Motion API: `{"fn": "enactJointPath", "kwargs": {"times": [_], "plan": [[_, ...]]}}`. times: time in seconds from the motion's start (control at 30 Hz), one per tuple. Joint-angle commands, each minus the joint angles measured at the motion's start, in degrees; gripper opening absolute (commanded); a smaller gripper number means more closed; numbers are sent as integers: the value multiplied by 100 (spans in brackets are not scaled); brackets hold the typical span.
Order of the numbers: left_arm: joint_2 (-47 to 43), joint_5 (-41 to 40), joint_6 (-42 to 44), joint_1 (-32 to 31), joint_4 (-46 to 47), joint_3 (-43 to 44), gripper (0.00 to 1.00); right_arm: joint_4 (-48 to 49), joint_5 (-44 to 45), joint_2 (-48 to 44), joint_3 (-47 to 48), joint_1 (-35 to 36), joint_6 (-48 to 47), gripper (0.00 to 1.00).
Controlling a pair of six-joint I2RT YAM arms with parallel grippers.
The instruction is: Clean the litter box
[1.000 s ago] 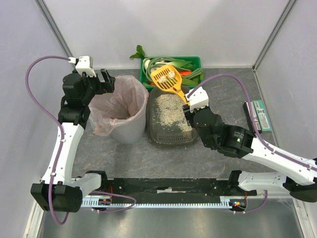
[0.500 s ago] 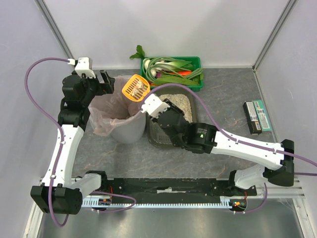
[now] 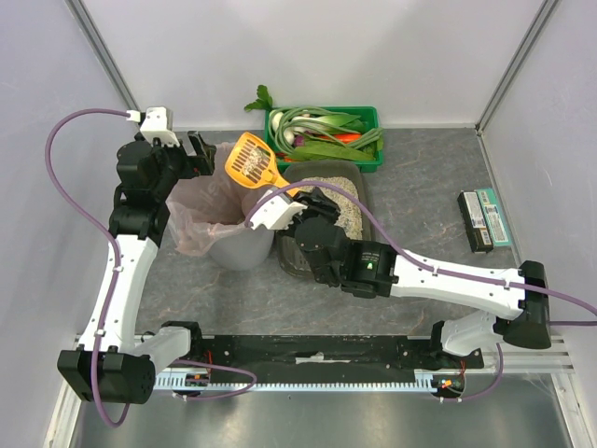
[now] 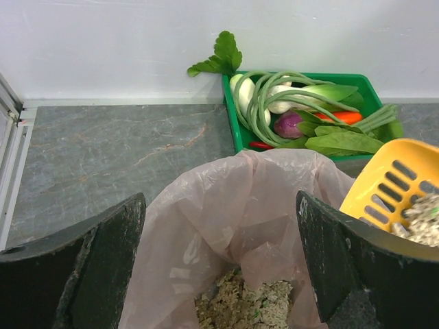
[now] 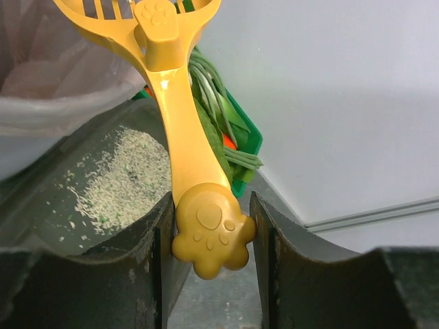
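Note:
The litter box (image 3: 360,189) is a dark grey tray with pale litter, beside the bin and partly hidden under my right arm; its litter (image 5: 116,179) shows in the right wrist view. My right gripper (image 3: 291,192) (image 5: 209,229) is shut on the paw-shaped handle end of a yellow slotted scoop (image 3: 250,161) (image 5: 180,130). The scoop head (image 4: 398,195) holds pale clumps and hangs over the far right rim of the round grey bin (image 3: 244,250) with pink liner (image 4: 226,205). My left gripper (image 3: 199,152) (image 4: 219,267) stands open above the bin's far left rim, holding nothing.
Litter (image 4: 240,305) lies at the bottom of the bin. A green crate of vegetables (image 3: 367,116) (image 4: 232,110) stands against the back wall behind the litter box. A small flat box (image 3: 483,219) lies at the right of the table.
My right arm has swung left, carrying the scoop from above the litter box's far end to over the bin's rim. The left arm has not moved.

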Motion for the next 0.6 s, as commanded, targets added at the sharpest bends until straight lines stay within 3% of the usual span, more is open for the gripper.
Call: {"fn": "enactJointPath", "kwargs": {"times": [0.0, 0.33, 0.57], "plan": [[-139, -45, -154, 46, 306, -50, 96, 583, 103, -2, -185, 38, -807, 0], [-166, 16, -145, 55, 351, -94, 96, 1136, -521, -73, -606, 108, -2203, 0], [-184, 25, -145, 116, 359, -94, 96, 1444, -153, 112, -739, 205, -3635, 0]]}}
